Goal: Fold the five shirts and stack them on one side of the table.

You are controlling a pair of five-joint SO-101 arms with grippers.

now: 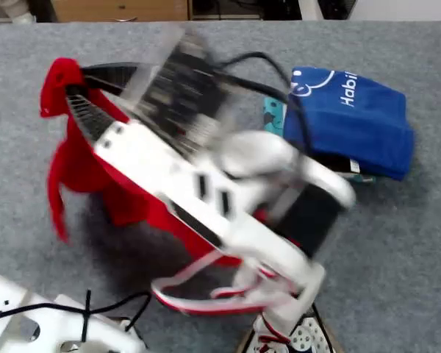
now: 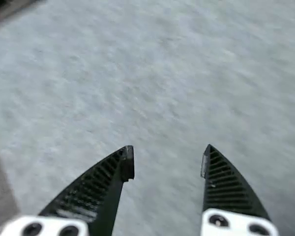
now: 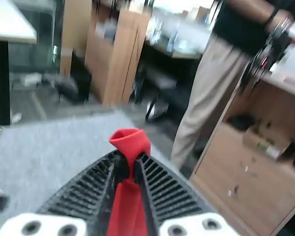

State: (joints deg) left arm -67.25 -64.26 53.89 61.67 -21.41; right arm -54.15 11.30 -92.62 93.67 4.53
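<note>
A folded blue shirt (image 1: 353, 118) was seen laid atop a teal layer (image 1: 272, 115) toward one side of the table (image 1: 404, 265); how many lay beneath could not be told; a red shirt (image 1: 81, 165) was held up unfolded, pinched tight in the right gripper (image 3: 131, 160); the left gripper (image 2: 167, 157) was spread wide over bare table, holding nothing; the red shirt's folding was judged not yet done.

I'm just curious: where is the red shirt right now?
In the high view the red shirt hangs left of the folded blue shirt, pinched by the right pincer over the grey table.
</note>
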